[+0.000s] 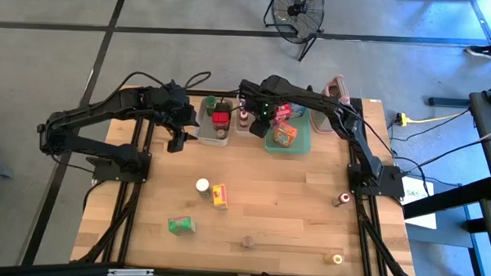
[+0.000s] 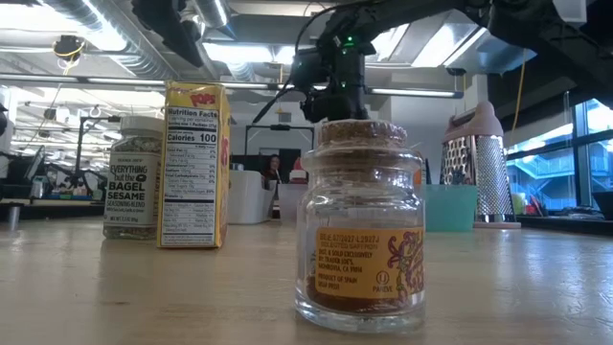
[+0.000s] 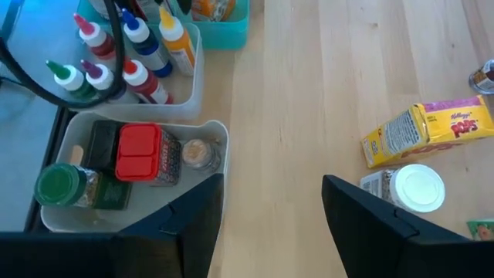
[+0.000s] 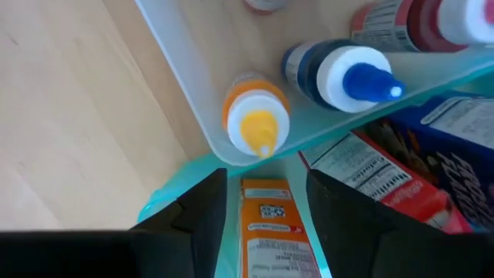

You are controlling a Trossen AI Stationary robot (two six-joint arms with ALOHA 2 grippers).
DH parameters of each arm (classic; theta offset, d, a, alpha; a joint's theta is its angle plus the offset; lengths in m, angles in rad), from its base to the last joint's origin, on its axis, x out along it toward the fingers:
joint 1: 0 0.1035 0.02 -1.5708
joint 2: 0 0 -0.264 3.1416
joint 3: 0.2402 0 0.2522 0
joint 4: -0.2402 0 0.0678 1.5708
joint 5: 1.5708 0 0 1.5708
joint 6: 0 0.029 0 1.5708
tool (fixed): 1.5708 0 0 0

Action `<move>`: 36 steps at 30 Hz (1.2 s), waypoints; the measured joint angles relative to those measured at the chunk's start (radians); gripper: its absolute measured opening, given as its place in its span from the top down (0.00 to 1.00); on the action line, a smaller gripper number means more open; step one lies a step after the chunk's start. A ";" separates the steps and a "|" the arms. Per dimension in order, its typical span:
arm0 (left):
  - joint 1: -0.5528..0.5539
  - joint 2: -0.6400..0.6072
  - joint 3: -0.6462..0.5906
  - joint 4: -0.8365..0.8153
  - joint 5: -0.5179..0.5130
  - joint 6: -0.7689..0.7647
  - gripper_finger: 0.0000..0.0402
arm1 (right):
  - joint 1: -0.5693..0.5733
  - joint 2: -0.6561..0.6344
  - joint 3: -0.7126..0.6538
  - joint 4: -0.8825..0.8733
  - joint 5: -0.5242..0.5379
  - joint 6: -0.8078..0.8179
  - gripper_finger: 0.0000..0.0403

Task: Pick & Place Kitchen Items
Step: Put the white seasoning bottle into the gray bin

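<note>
Currently the right gripper point(image 4: 258, 212) hangs over the teal tray point(image 1: 303, 144), fingers parted and empty, at its left edge, beside an orange box point(image 4: 272, 232) lying in it. Beside it, a clear tub point(image 4: 185, 85) holds small squeeze bottles point(image 4: 257, 116). The left gripper point(image 3: 270, 220) hovers near another tub point(image 3: 212, 166), fingers apart, holding nothing. A yellow box point(image 1: 220, 195) lies mid-table.

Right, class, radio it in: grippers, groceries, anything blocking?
Left gripper open, empty, beside tub. Right gripper open over tray edge, beside orange box. Loose groceries remain; nothing blocking.
</note>
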 joint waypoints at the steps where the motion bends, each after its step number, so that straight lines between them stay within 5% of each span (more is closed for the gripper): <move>1: 0.000 0.000 0.000 -0.003 0.000 -0.008 0.46 | 0.000 0.000 0.013 -0.008 0.000 0.000 0.55; 10: 0.000 -0.003 0.000 -0.021 -0.020 -0.024 0.46 | 0.017 0.000 0.162 -0.081 0.000 0.015 0.55; 15: -0.001 -0.004 0.000 -0.050 0.069 0.017 0.45 | 0.040 -0.004 0.236 -0.110 -0.001 0.026 0.55; 28: 0.000 -0.003 0.000 -0.086 -0.081 -0.149 0.22 | 0.145 -0.040 0.234 -0.161 -0.011 0.057 0.55; 36: -0.009 -0.003 0.000 -0.204 0.057 -0.152 0.22 | 0.236 -0.040 0.234 -0.163 -0.003 0.063 0.55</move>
